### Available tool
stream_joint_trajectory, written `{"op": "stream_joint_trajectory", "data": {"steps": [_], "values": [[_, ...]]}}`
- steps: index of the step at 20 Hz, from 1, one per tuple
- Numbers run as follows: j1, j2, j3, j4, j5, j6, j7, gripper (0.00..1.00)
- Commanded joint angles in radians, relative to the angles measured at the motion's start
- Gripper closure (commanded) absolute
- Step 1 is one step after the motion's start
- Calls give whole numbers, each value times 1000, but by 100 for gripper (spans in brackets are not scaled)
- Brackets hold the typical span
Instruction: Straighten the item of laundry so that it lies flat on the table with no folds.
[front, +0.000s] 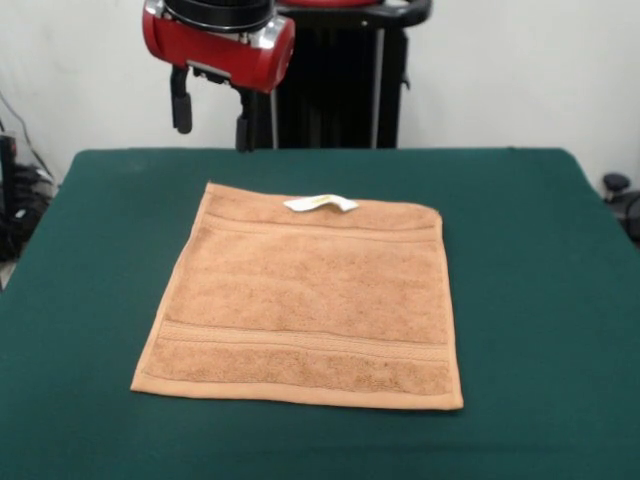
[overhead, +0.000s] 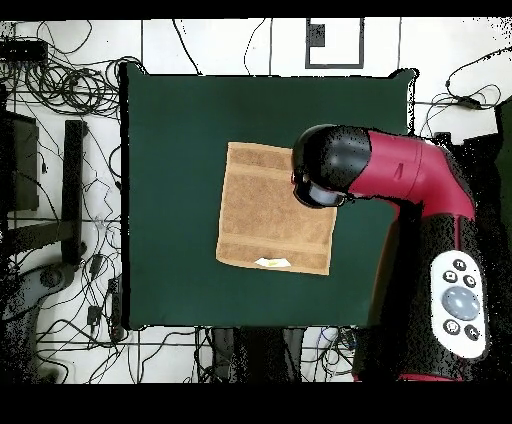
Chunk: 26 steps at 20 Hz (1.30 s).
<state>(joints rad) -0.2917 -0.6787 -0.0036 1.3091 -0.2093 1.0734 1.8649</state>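
Towel (front: 305, 300) lay spread flat on the green table (front: 540, 300), roughly centre of the front view, slightly left of middle, all four corners out and no fold seen. Orange-tan terry, near square, woven border bands ran across near its upper and lower edges in the front view. Small white tag (front: 321, 204) sat on the upper edge, flopped onto the cloth, at about that edge's middle. Lower edge looked a touch wider than the upper one, the left side slanted outward toward the lower left corner. In the overhead view the towel (overhead: 268, 210) sat about mid-table, tag (overhead: 272, 263) on its lower edge, the table (overhead: 170, 150) green on every side of it. Gripper (front: 212, 115) hung in the upper left of the front view, above the table's top edge, well clear of the towel and touching nothing. Two dark fingers (front: 181, 108) pointed down with a plain gap between them, claw wide, nothing held. Red and black arm (overhead: 400, 180) in the overhead view came in from the lower right, its rounded head covering the towel's upper right corner from that angle; the fingers themselves were hidden under it there. Cables (overhead: 70, 90) lay on the floor at the left of the overhead view.
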Motion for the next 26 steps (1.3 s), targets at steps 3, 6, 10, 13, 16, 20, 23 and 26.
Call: {"op": "stream_joint_trajectory", "data": {"steps": [3, 6, 10, 13, 16, 20, 23, 26], "values": [[47, 73, 100, 118, -23, -81, -19, 0], [48, 72, 101, 113, -19, -71, -20, 0], [49, 71, 99, 110, -20, -73, -17, 0], [48, 71, 98, 112, -18, -79, -10, 0], [48, 69, 98, 113, -16, -74, -9, 0], [45, 64, 100, 130, -14, -101, -7, 0], [47, 60, 96, 132, -16, -100, -8, 0], [48, 58, 93, 134, -15, -103, -3, 0]]}}
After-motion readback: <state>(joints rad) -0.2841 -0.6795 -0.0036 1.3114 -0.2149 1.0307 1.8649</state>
